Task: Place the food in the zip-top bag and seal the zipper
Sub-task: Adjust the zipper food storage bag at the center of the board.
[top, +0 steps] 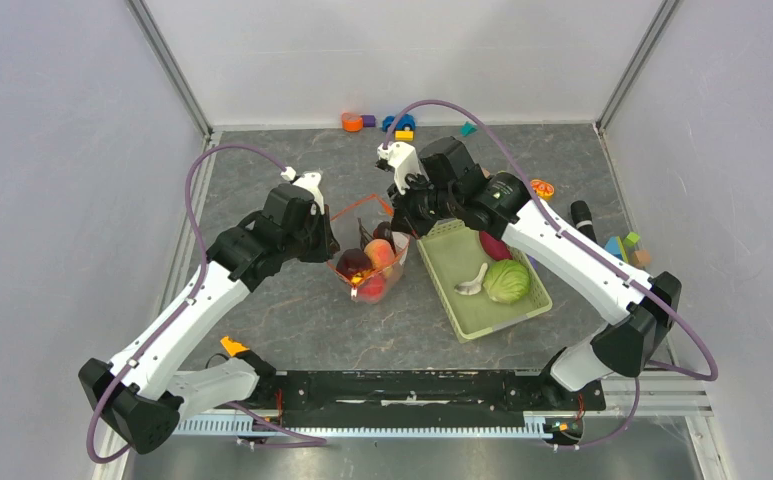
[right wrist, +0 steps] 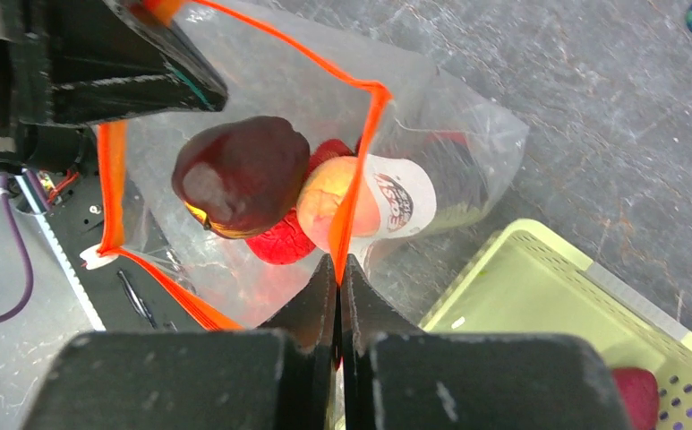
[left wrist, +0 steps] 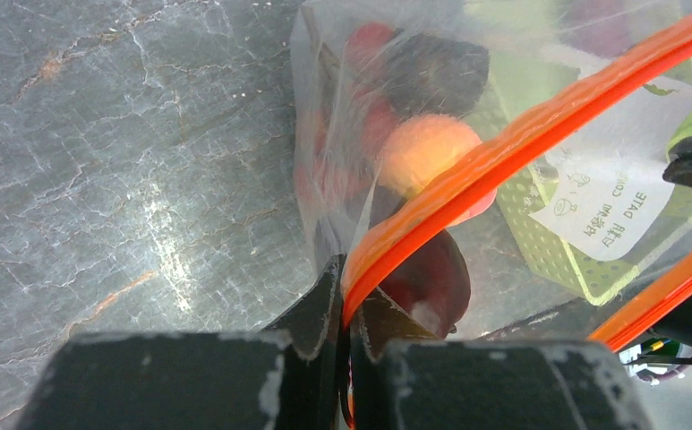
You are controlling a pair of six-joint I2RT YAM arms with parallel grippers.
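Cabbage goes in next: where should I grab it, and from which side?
Probably grip the cabbage across its round middle, straight from above: it lies low in the basket, whose walls block a sideways approach, and a pale piece lies at its left.

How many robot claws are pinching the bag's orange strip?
2. The left gripper pinches the zipper on the left side of the zip-top bag; the right gripper pinches it on the side by the green basket. Neither is hidden.
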